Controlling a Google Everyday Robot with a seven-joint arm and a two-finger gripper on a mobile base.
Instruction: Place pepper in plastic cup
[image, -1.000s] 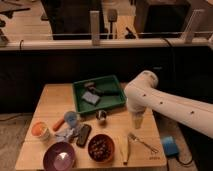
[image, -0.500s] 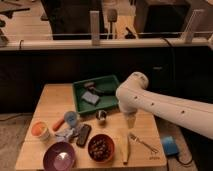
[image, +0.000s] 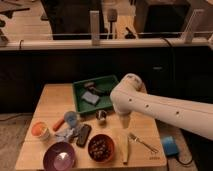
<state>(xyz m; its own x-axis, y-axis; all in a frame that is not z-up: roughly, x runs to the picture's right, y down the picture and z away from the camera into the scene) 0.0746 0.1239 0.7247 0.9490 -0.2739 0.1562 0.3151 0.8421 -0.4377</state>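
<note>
At the front of the table (image: 54, 100) sit a purple bowl (image: 60, 156), which looks empty, and a brown bowl (image: 101, 148) full of dark bits. Behind them the pepper (image: 59, 124) lies flat between the orange cup (image: 40, 131) and the blue cup (image: 71, 119). The gripper (image: 125, 124) hangs open over the table, holding nothing. At the back, a green tray (image: 78, 97) holds a grey block (image: 90, 97).
</note>
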